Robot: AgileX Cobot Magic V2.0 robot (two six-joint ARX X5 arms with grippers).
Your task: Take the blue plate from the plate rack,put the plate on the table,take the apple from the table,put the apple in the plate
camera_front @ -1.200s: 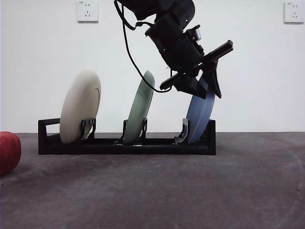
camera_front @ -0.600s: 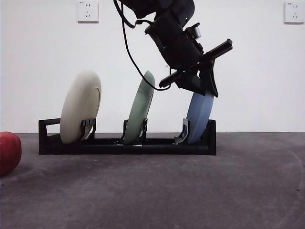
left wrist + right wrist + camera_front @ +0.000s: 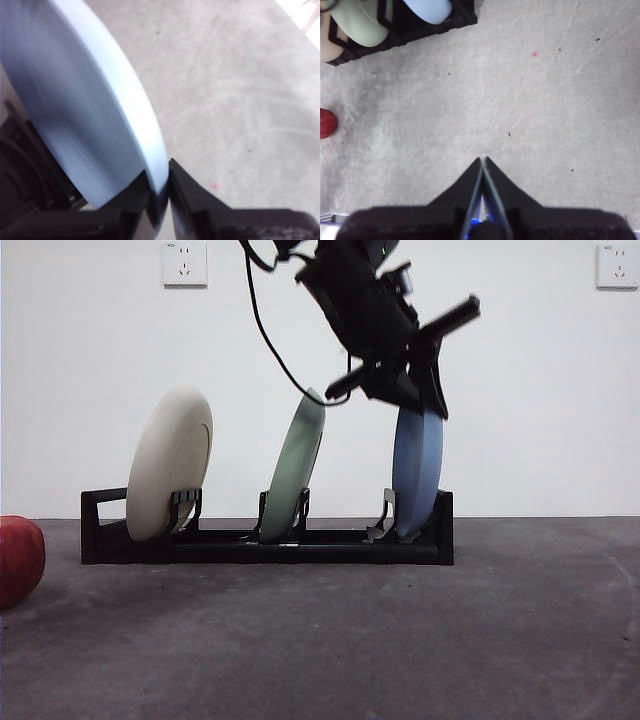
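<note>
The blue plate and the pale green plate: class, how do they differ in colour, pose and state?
The blue plate stands nearly upright; the pale green plate leans. The left gripper clamps the blue plate's top rim; the pale green plate is untouched. Both stand on edge in the plate rack.

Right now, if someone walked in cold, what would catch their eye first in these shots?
Probably the left gripper, reaching in from above and clamped on the top rim of the blue plate, which stands nearly upright at one end of the plate rack. Next, the pale green plate and cream plate leaning in their slots. The apple sits on the table at the picture's edge.
</note>
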